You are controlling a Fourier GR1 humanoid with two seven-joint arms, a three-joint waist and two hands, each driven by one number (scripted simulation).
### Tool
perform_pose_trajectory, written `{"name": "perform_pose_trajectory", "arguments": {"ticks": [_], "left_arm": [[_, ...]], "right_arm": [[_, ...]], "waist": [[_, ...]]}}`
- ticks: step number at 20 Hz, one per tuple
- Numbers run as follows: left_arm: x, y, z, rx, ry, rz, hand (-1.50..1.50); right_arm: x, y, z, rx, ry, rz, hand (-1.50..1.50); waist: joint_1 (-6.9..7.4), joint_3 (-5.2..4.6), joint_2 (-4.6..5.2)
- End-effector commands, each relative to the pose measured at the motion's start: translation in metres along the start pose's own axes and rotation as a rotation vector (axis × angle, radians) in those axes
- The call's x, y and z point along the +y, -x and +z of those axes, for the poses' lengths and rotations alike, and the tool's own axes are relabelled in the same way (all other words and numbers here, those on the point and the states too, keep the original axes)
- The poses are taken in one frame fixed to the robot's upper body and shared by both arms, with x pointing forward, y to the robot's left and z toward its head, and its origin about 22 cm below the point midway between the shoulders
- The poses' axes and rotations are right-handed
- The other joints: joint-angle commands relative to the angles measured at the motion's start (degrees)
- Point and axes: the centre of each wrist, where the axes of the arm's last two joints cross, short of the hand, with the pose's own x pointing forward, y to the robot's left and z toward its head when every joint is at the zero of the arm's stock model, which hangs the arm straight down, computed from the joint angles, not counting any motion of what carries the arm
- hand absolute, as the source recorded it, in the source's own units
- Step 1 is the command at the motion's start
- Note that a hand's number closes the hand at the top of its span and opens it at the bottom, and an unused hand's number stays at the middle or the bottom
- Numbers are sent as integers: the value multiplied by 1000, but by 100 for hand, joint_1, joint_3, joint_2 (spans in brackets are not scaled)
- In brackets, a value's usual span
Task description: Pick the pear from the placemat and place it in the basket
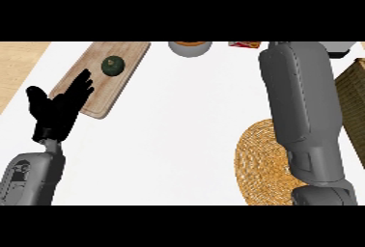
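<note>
Counter (pixel 178 120): white top, seen steeply from above.

Cutting board (pixel 107 79): wooden, set on a slant at upper left.

Fruit (pixel 113 65): dark green, round, lying on the board's upper part, uncovered and untouched.

Left hand (pixel 61 107): black, fingers straight and spread, over the board's lower left edge; fingertips point toward the fruit, which lies just beyond them, up and to the right, apart from the hand.

Right forearm (pixel 303 106): grey, stretching up the right side past the top edge; its hand is out of sight.

Woven placemat (pixel 260 164): round, golden, lower right, partly under the right forearm.

Wicker basket (pixel 353 101): at the right edge.

Bowl (pixel 189 48): grey, top centre.
</note>
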Motion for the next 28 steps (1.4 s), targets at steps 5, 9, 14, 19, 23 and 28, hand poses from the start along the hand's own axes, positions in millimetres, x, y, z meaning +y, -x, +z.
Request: {"name": "perform_pose_trajectory", "arguments": {"ticks": [5, 9, 14, 19, 23, 28], "left_arm": [[5, 8, 1, 7, -24, 10, 0], [1, -1, -1, -3, -17, 7, 0], [1, 3, 4, -14, -3, 9, 0], [11, 14, 4, 31, -34, 16, 0], [16, 7, 6, 9, -59, 11, 0], [19, 14, 7, 24, -66, 13, 0]], "right_arm": [[-29, -69, -29, 118, 183, 61, 150], [-49, -80, -56, 133, 256, 80, 150], [-54, -70, -83, 169, 333, 110, 150], [-74, -60, -117, 232, 416, 209, 150], [-65, -35, -130, 275, 465, 250, 150], [-75, -19, -152, 294, 465, 269, 150]], "waist": [[-115, 6, 3], [-140, 13, 5], [-57, 14, 45], [-275, 15, -13], [-288, 23, -27], [-373, 27, -43]]}}
